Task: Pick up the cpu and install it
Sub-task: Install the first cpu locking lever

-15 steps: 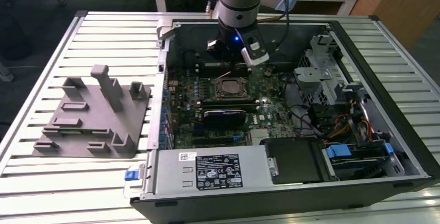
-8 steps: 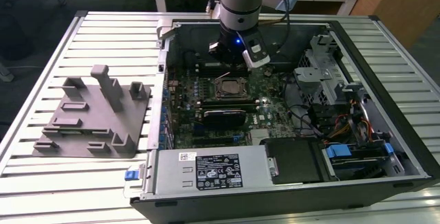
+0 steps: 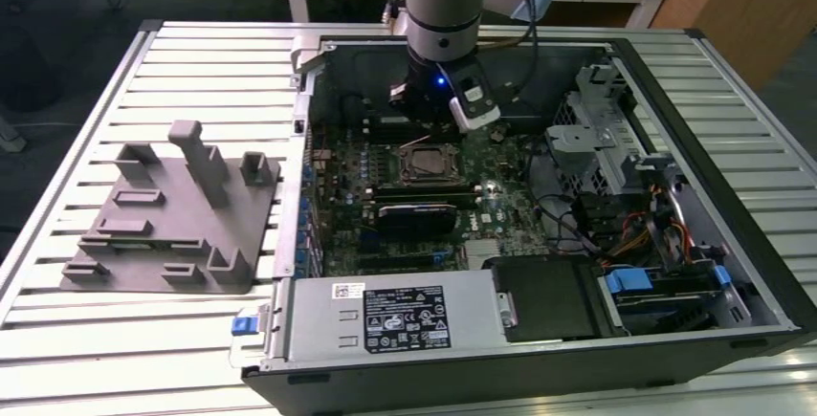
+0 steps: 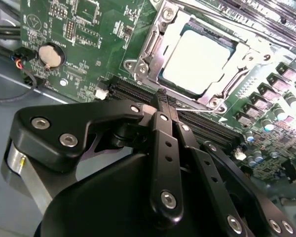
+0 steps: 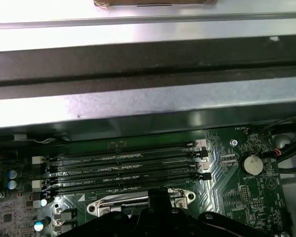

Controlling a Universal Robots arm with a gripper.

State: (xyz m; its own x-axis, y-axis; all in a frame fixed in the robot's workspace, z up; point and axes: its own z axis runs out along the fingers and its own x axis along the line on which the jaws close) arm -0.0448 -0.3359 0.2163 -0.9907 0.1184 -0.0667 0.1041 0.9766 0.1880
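The cpu (image 4: 200, 57), a flat square chip with a silvery-white top, lies seated in the metal-framed motherboard socket (image 4: 147, 47) in the second wrist view. My gripper (image 4: 164, 97) hovers just beside the socket, over the memory slots, with its black fingers (image 4: 160, 143) pressed together and nothing between them. In the exterior view the gripper (image 3: 428, 129) hangs inside the open computer case, just behind the socket (image 3: 426, 163). The first wrist view has the fingertips (image 5: 155, 195) above the socket's frame (image 5: 101, 206).
A grey fixture (image 3: 172, 215) with upright pegs stands on the slatted table at the exterior view's left. Inside the case (image 3: 715, 244) are memory slots (image 5: 123, 165), a coin battery (image 4: 49, 55), a black heatsink block (image 3: 415, 213), cables and drive bays (image 3: 638, 196). The case wall (image 5: 138, 108) stands close behind.
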